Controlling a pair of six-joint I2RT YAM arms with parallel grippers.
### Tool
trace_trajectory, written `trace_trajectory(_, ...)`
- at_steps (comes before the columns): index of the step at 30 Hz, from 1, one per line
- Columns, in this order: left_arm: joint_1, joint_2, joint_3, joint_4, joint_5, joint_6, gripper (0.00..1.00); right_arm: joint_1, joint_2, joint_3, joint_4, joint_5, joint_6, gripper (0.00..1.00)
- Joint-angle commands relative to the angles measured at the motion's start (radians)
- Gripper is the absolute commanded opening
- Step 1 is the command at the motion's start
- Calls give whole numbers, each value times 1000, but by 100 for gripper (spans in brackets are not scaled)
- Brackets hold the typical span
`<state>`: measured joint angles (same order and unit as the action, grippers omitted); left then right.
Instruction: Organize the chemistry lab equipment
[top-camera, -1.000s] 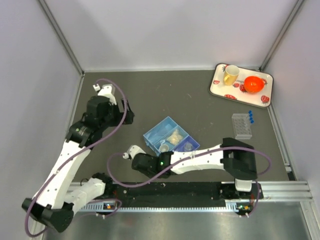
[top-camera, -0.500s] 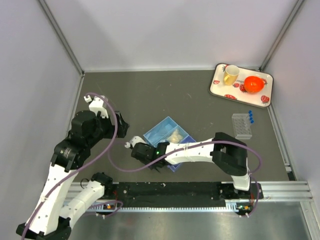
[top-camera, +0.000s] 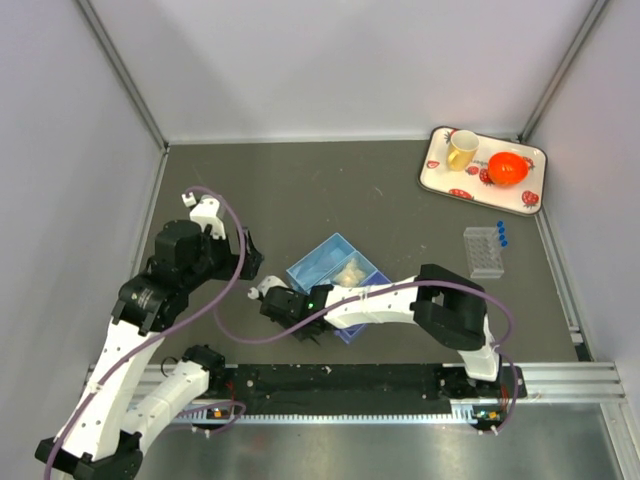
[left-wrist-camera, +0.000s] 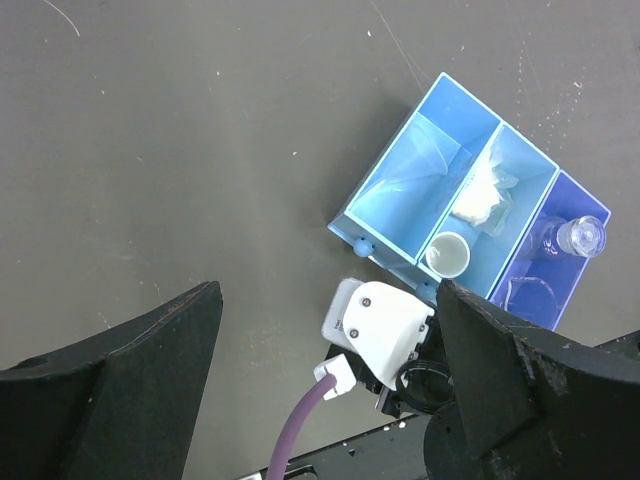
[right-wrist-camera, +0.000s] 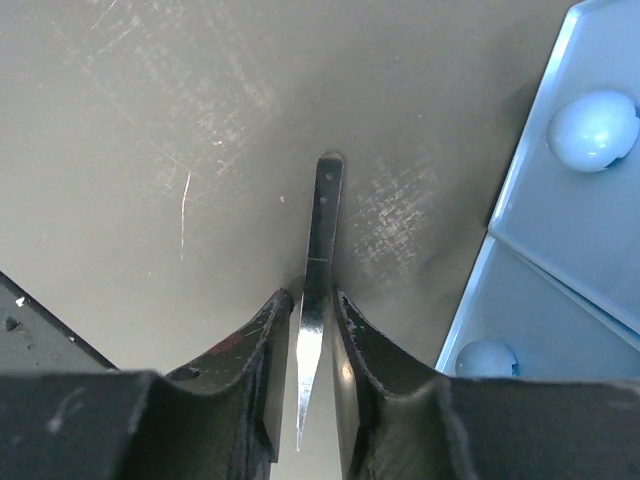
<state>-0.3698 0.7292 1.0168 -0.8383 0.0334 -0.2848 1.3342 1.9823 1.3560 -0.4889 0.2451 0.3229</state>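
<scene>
- R claw (right-wrist-camera: 312, 300) has dropped in low, pinching a thin metal strip (right-wrist-camera: 322, 220). The blue tray (right-wrist-camera: 560, 150) is just to its right.
- L claw (top-camera: 248, 252) is spread and empty, pulled back, hovering above R.
- I reckon the strip goes in the tray next. The tube rack (top-camera: 483, 250) is far right of R claw.

"How is the light from overhead?"

"Bright, even and diffuse. The walls (top-camera: 350, 60) read pale lilac, and the dark table (top-camera: 330, 190) carries only soft shadows under the arms. It's sharp right to the corners, with no glare."

"And the wrist cameras?"

"The left one is crisp on the blue three-compartment tray (left-wrist-camera: 410, 170), with small highlights on its clear contents. The left gripper's fingers (left-wrist-camera: 120, 390) are black, blurred masses. The right one is washed out, and the table there looks grey. The thin metal strip (right-wrist-camera: 322, 230) glints white and casts a faint shadow. The right gripper's fingers (right-wrist-camera: 240, 400) are out of focus."
</scene>
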Motion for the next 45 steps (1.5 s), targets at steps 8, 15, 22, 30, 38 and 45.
trace_trajectory(8,-3,6,3,54,11,22,93,-3,32,29,0,-21,-11,6)
trace_trajectory(15,-3,4,12,42,7,33,94,-3,3,92,-40,-18,-38,4)
trace_trajectory(22,-3,-13,16,22,-6,44,94,-1,-108,199,-97,-9,-87,5)
trace_trajectory(30,-3,-28,69,-33,-93,78,94,-3,-256,249,-181,69,-150,7)
trace_trajectory(38,-3,-53,108,-56,-67,72,95,-52,-419,126,-206,181,-266,7)
trace_trajectory(45,-3,-62,100,-42,-40,58,95,-135,-519,-9,-108,180,-493,0)
